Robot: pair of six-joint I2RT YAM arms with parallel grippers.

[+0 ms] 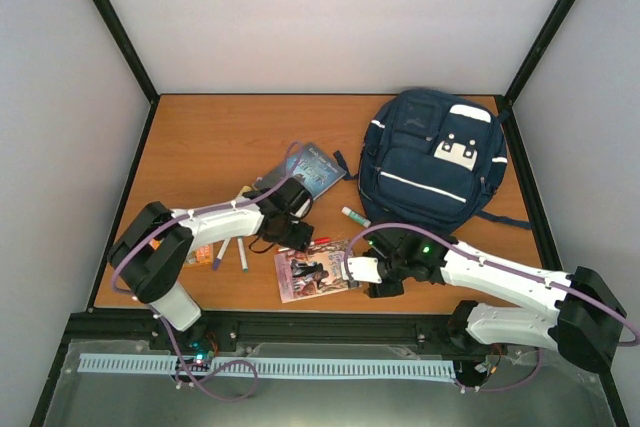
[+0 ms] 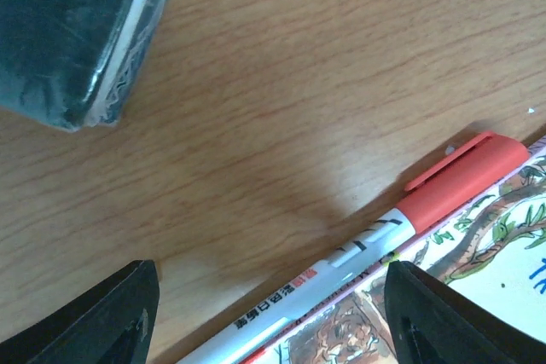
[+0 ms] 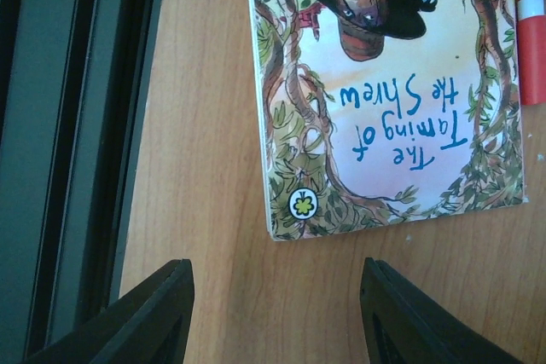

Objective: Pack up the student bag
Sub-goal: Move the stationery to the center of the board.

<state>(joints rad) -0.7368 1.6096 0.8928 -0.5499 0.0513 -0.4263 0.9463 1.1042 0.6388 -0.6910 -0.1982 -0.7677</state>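
From above, the student bag (image 1: 435,162) lies flat at the far right of the surface (image 1: 200,137), front pocket up, with a strap trailing out on its right. Everything else sits to the left of the bag and nearer the arms. A dark blue book (image 1: 312,169) is just off its left side, and a green-capped stick (image 1: 355,216) lies by its near-left corner. A picture book (image 1: 315,272) and a red-capped marker (image 1: 320,243) are further toward the arms. The left end effector (image 1: 290,232) hangs low over the marker, well left of the bag. The right end effector (image 1: 365,272) is directly on the near side of the bag, at the picture book's edge.

The left wrist camera does not see the bag. Its fingers (image 2: 111,317) stand wide apart with the marker (image 2: 461,181) lying between them on the wood, and they grip nothing.

In the right wrist view the bag is again out of sight. The two fingers (image 3: 153,313) are spread over bare wood just short of the picture book's (image 3: 384,100) corner, and they are empty.

I'd judge the bag soft and floppy. It is probably light while unpacked, and it is likely to sag and fold rather than hold its mouth open. The stiffer places look best to pinch: the top edge by the zip, or a strap. One end effector could hold the opening while the other feeds things in. I cannot tell whether the zip is open.
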